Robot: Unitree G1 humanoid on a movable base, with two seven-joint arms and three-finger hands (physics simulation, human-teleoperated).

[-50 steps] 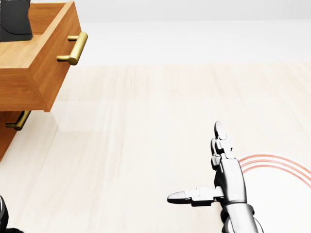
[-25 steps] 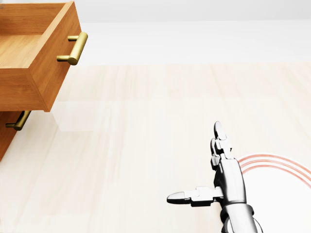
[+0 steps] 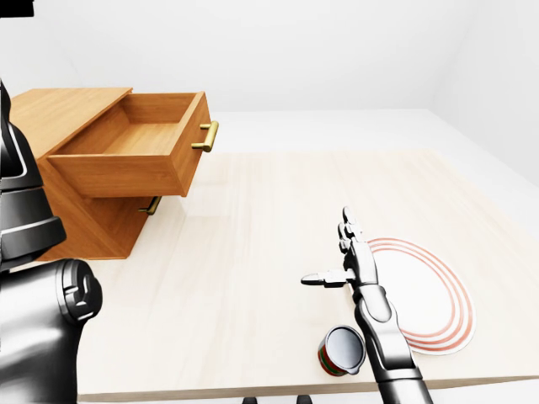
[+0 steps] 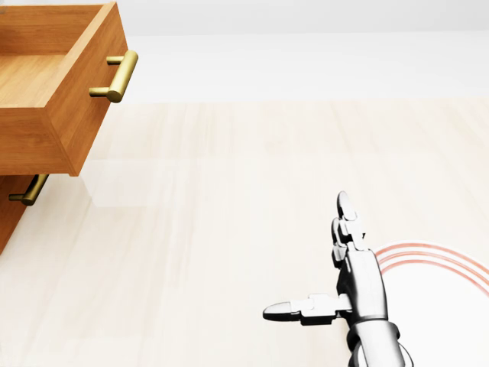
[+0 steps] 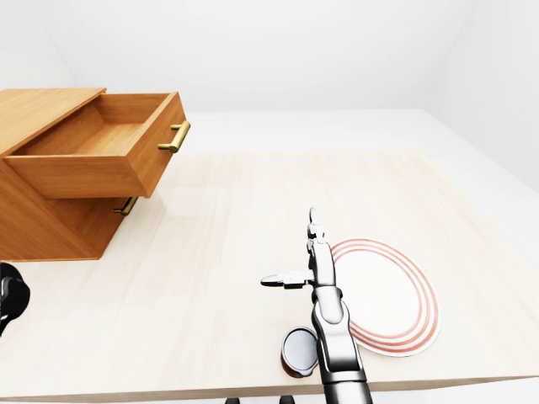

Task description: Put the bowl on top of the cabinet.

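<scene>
Right hand [image 4: 359, 287] outstretched, fingers [image 4: 346, 206] spread.

**Bright, flat, crisp renders**

Soft, even light fills all three views, washing the pale wooden tabletop [image 3: 253, 252] towards the white walls. The orange-brown wooden cabinet [image 3: 67, 109] darkens under its open drawer [image 3: 126, 172], with a faint pale sheen on the tabletop below. Focus is sharp from edge to edge.

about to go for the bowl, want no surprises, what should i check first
1. right hand fingers open, holding nothing: ok
2. bowl on table beside that hand: ok
3. drawer shut: not ok, pulled out
4. cabinet top free: cannot tell, partly hidden
5. can away from right arm: not ok, lies beside it
6. left hand in view: not ok
</scene>
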